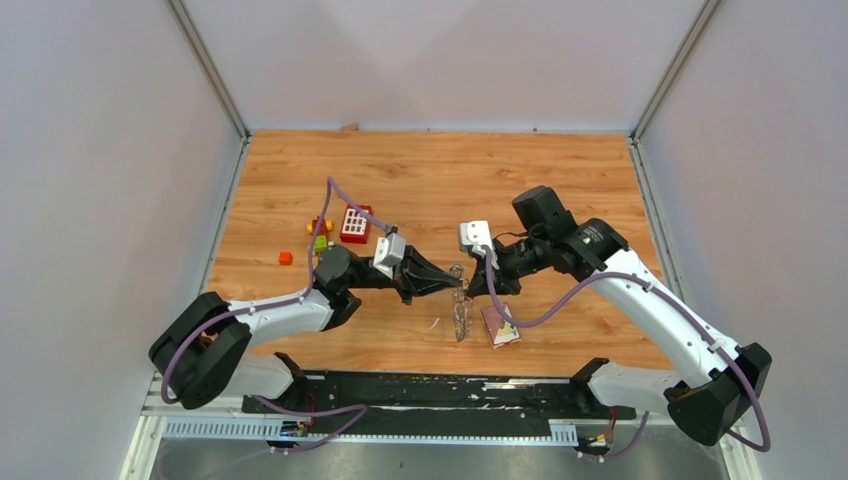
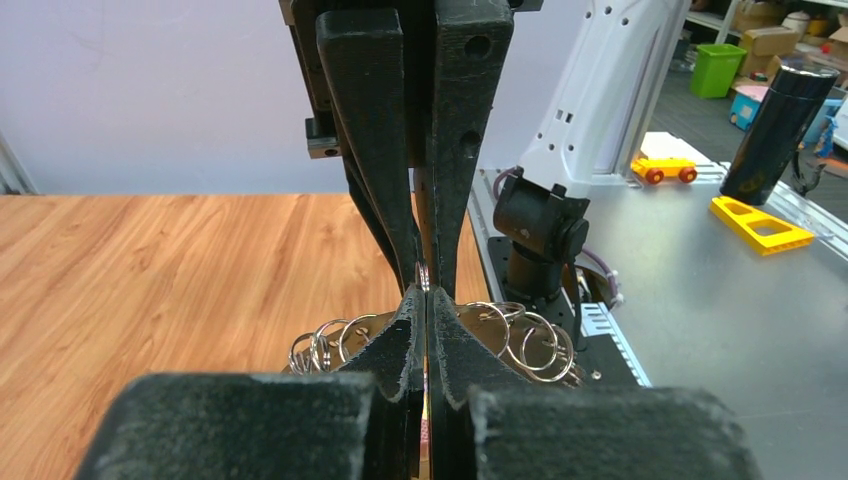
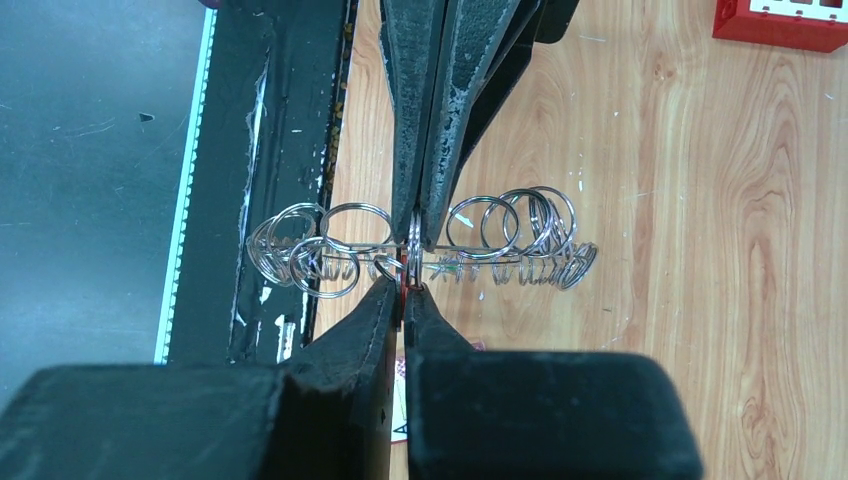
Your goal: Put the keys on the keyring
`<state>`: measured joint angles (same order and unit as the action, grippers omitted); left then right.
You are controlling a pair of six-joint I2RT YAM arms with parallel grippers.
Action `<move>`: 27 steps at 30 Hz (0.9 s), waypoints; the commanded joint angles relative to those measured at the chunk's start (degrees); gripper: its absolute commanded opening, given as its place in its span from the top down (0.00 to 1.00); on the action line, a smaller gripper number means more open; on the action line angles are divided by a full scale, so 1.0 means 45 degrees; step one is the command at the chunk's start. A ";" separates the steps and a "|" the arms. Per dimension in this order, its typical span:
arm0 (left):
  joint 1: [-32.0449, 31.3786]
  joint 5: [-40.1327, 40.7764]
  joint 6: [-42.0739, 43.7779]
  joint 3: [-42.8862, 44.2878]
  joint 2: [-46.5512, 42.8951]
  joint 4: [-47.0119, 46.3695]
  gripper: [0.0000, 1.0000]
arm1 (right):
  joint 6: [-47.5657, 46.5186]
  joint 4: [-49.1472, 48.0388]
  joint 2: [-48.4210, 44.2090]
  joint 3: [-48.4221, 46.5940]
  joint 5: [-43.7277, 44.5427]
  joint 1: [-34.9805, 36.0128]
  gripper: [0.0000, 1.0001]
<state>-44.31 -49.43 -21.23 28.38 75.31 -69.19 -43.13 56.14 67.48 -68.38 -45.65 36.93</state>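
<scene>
The keyring (image 1: 461, 318) hangs edge-on below both grippers, its rim fringed with small silvery rings; it also shows in the left wrist view (image 2: 530, 340) and in the right wrist view (image 3: 500, 235). My left gripper (image 1: 452, 282) (image 2: 427, 292) is shut on the keyring's rim from the left. My right gripper (image 1: 470, 278) (image 3: 405, 285) meets it tip to tip and is shut on a thin red sliver (image 3: 402, 272), seemingly a key's red tag, right at the ring. Small red, yellow and green pieces (image 1: 320, 236) lie far left, too small to tell as keys.
A maroon square card (image 1: 500, 325) lies on the wooden table (image 1: 560, 180) under the grippers. A red block with white squares (image 1: 355, 225) and a small orange piece (image 1: 286, 258) lie to the left. Black rails run along the near edge (image 1: 440, 390).
</scene>
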 commanded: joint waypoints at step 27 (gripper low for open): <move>0.0058 -0.0363 -0.0251 0.0077 -0.0446 -0.1517 1.00 | -0.0548 -0.0134 -0.1198 -0.0873 -0.0209 -0.0084 0.65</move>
<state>-44.10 -50.96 -21.80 27.79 75.31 -71.40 -43.86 55.75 64.42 -69.19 -47.05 36.91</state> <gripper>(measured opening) 0.006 0.347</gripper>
